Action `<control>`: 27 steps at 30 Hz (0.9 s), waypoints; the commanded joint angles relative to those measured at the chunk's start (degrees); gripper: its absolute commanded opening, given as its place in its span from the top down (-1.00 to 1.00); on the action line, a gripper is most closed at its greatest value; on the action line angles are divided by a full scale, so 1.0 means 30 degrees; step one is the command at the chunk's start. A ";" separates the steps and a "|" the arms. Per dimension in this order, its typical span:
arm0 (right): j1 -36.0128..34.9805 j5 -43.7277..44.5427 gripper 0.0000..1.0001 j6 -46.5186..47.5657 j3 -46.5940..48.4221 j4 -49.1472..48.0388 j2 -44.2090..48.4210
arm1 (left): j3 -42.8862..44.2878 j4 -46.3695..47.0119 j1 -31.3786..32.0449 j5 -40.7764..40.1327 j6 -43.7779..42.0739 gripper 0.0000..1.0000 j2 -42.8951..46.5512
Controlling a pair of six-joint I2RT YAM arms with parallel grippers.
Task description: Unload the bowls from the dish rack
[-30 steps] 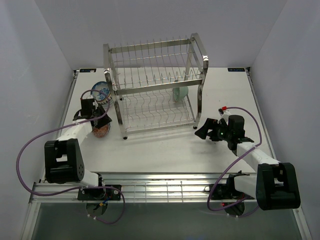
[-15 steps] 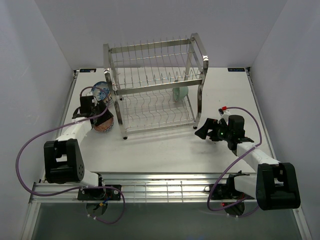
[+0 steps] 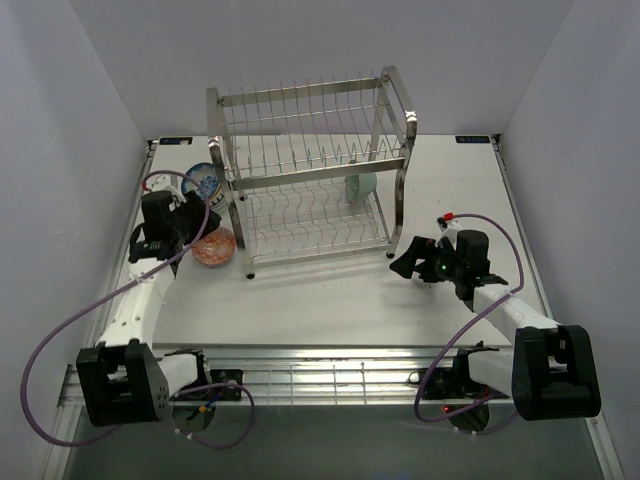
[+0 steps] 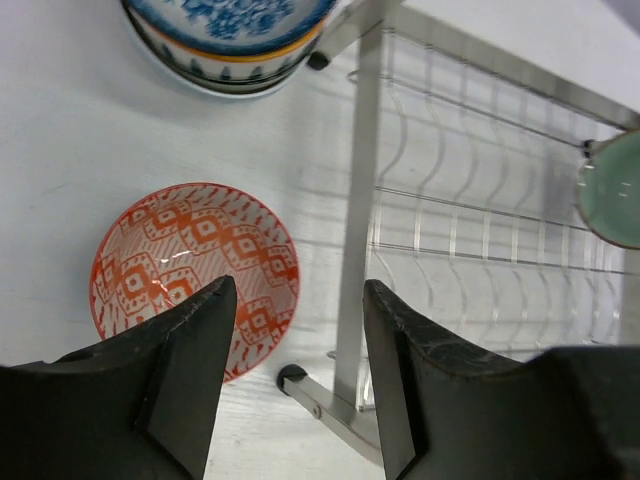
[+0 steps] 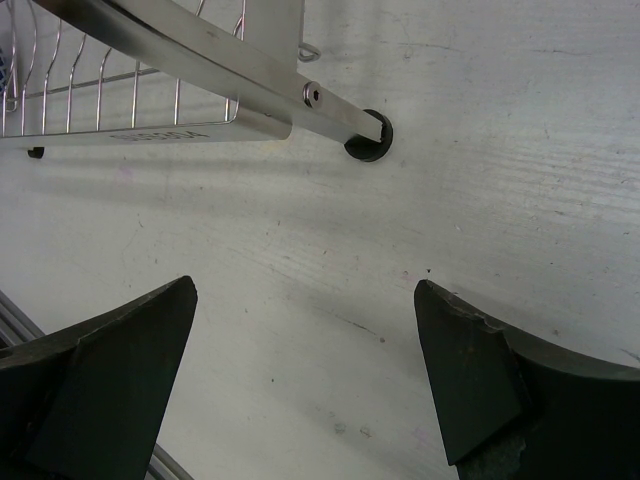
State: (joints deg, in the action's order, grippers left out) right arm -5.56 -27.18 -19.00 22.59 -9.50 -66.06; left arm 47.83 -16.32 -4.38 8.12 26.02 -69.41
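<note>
The dish rack (image 3: 315,172) stands at the middle back, and a mint green bowl (image 3: 360,185) leans upright in its lower tier. On the table left of the rack lies a red patterned bowl (image 3: 213,247), with a stack of blue-and-white bowls (image 3: 203,180) behind it. My left gripper (image 3: 192,225) hovers open just left of the red bowl, holding nothing. In the left wrist view my left gripper (image 4: 297,300) is above the red bowl (image 4: 190,270) and the rack's post (image 4: 358,200). My right gripper (image 3: 405,262) is open and empty by the rack's right front foot (image 5: 368,140).
The stacked bowls (image 4: 230,30) sit close to the rack's left rear leg. Grey walls close in both sides of the table. A metal rail (image 3: 320,375) runs along the near edge between the arm bases.
My left gripper opened and let go of the red patterned bowl, which now lies on the table. The left arm has moved up. The right arm has not moved.
</note>
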 commanded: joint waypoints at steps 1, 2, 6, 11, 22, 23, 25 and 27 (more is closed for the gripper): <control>-0.0079 -0.0198 -0.91 0.0270 0.0146 -0.0145 -0.0010 | -0.0971 0.0193 -0.0063 0.1917 -0.0030 -0.27 0.3411; -0.0079 -0.0169 -0.90 0.0270 0.0146 -0.0116 -0.0010 | -0.1322 0.0311 -0.0034 0.2473 -0.0002 -0.24 0.4231; -0.0108 -0.0110 -0.90 0.0183 0.0146 -0.0204 -0.0098 | -0.3722 0.1743 -0.0033 0.5372 0.0875 -0.14 0.8683; -0.0079 -0.0257 -0.90 0.0153 0.0322 -0.0086 -0.0304 | -0.5075 0.1749 0.0845 0.7519 -0.0351 0.02 1.0476; -0.0079 0.0065 -0.90 0.0241 0.0409 0.0441 -0.0274 | -0.4664 0.4166 0.1020 1.0117 0.0026 0.04 1.0918; -0.0079 0.0066 -0.90 0.0241 0.0439 0.0470 -0.0390 | -0.4810 0.4614 0.1108 1.0618 0.0202 0.06 1.0890; -0.0079 0.0066 -0.90 0.0212 0.0468 0.0499 -0.0420 | -0.5221 0.5870 0.2125 1.1207 0.0408 0.11 1.0424; -0.0108 0.0066 -0.90 0.0212 0.0439 0.0383 -0.0421 | -0.5106 0.5907 0.3358 1.0482 0.0119 0.09 0.9925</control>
State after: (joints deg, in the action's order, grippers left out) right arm -5.56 -27.14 -19.03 22.59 -8.16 -66.92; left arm 33.01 -3.79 1.39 36.05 26.55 -37.98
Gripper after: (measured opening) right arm 0.953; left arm 0.452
